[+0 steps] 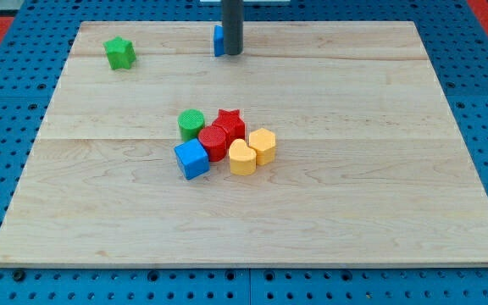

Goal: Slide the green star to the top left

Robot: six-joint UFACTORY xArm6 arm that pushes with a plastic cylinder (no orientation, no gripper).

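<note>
The green star [119, 52] lies on the wooden board [354, 195] near its top left corner. My tip [232, 52] stands at the view's top centre, well to the right of the green star and apart from it. A blue block [218, 41] sits just left of the rod, touching or nearly touching it; the rod hides most of it, so its shape cannot be made out.
A cluster sits at the board's middle: a green cylinder [191, 124], a red star [230, 124], a red cylinder [213, 142], a blue cube [191, 159], a yellow heart [242, 158] and a yellow hexagon [263, 146]. A blue pegboard [7, 288] surrounds the board.
</note>
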